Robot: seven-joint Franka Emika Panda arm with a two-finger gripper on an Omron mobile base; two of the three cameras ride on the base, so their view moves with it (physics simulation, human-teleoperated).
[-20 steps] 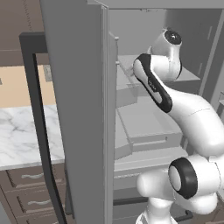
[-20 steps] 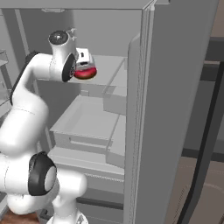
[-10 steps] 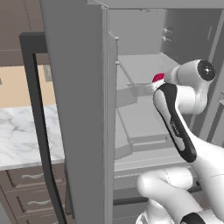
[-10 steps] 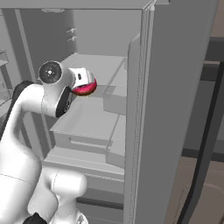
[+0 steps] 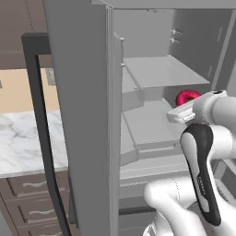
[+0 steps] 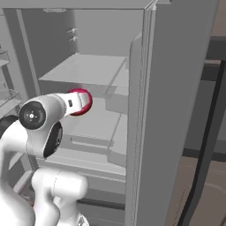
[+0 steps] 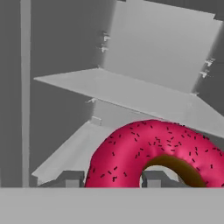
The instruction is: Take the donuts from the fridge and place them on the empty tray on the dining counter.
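Observation:
My gripper (image 7: 111,180) is shut on the dark pink-red iced donut (image 7: 148,153), which lies tilted between the two fingertips. In the left base view the donut (image 5: 186,97) peeks over the white hand, in front of the open fridge (image 5: 83,115). From the right base view the donut (image 6: 82,101) sits at the hand's tip, level with the middle shelf (image 6: 84,73) of the fridge's pale grey interior (image 6: 101,53). The orange-tan donut, the tray and the dining counter are out of view.
The open fridge doors (image 6: 176,110) stand on both sides of the arm, with long dark handles (image 5: 41,120). A marble worktop over brown drawers (image 5: 23,143) lies to the left. Shelves and a drawer (image 5: 147,124) fill the fridge below the hand.
The arm has drawn back out of the fridge toward the base and a little lower, carrying the pink-red donut with it. The fridge has stayed as it was.

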